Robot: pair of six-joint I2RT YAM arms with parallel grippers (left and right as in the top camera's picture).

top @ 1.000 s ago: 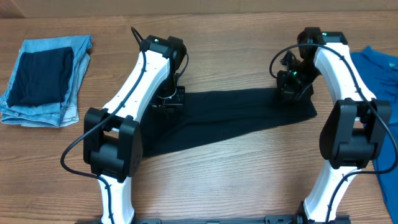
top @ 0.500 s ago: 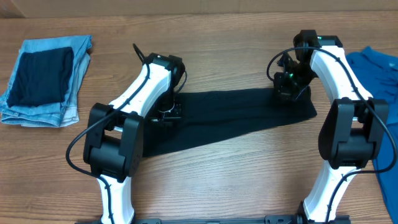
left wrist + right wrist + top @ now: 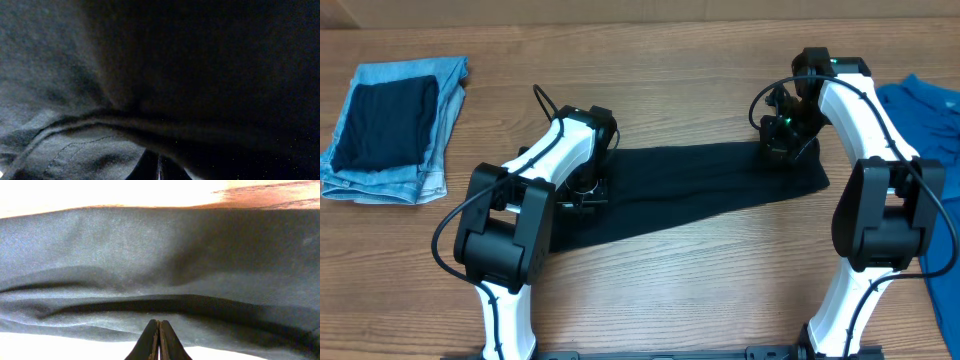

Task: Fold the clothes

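Observation:
The clothes, a black T-shirt [image 3: 700, 185], lie folded into a long strip across the middle of the table. My left gripper [image 3: 582, 192] sits low on the strip's left end. In the left wrist view the dark fabric [image 3: 200, 60] fills the frame and drapes over the shut left gripper [image 3: 159, 171], which holds a fold of it. My right gripper [image 3: 782, 148] is held above the strip's right end. The right wrist view shows the right gripper [image 3: 158, 324] pressed together above the near edge of the shirt [image 3: 160, 250], where a ridge of cloth rises.
Folded light-blue jeans [image 3: 445, 100] with a dark folded garment [image 3: 390, 122] on top lie at the far left. A bright blue garment [image 3: 930, 110] lies at the right edge, beside the right arm. Bare wood table [image 3: 700, 280] runs along the front.
My left gripper has moved toward the table's front along the shirt's left end. The right gripper shifted slightly left early on, then stayed still.

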